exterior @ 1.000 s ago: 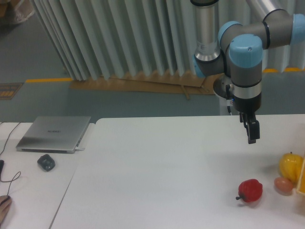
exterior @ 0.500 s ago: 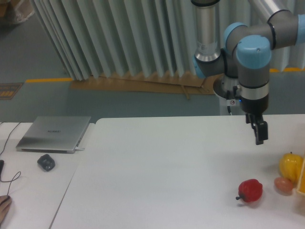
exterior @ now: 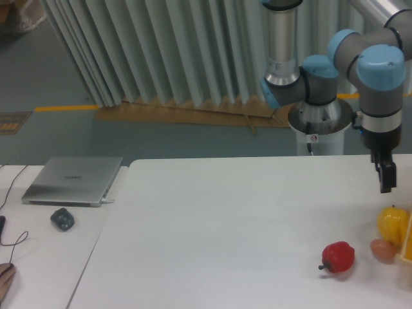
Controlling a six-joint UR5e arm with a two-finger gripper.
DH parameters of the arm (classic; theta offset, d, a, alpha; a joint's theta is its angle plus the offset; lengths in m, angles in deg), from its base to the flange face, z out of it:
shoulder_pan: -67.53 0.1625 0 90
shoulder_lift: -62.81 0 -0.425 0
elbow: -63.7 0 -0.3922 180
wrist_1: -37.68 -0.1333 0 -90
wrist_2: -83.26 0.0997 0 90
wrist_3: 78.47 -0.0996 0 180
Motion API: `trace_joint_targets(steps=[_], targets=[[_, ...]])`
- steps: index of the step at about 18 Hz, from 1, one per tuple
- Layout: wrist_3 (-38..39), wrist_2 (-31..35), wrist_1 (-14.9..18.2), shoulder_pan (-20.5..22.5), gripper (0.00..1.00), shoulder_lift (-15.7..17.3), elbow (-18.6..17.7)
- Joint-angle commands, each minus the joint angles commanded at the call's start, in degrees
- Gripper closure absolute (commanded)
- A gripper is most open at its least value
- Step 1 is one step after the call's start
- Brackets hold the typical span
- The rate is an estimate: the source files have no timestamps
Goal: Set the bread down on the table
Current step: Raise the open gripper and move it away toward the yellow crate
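The end effector [exterior: 386, 183] hangs above the white desk [exterior: 225, 225] near its right edge, over a yellow fruit [exterior: 393, 223]; whether it is released or clenched cannot be told. The bread is out of view, so its look goes unreported. Descending here risks striking the fruit or the red pepper [exterior: 338, 257].

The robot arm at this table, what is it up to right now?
The gripper holds nothing and hangs above the yellow fruit at the right edge of the table. A red pepper lies nearby. No bread is in view, so that job has not visibly begun.
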Motion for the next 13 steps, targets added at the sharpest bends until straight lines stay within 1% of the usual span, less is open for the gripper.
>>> trace_joint_targets(steps=[2, 3, 6, 10, 13], targets=[[-0.6, 0.0, -2.6, 1.4, 0.0, -0.2, -1.3], [-0.6, 0.0, -3.3, 2.2, 0.0, -0.3, -1.4], [-1.3, 0.1, -3.6, 4.5, 0.0, -1.3, -1.4], [-8.2, 0.0, -3.7, 8.4, 0.0, -1.9, -1.1], [-9.6, 0.0, -3.9, 10.4, 0.0, -2.9, -0.9]])
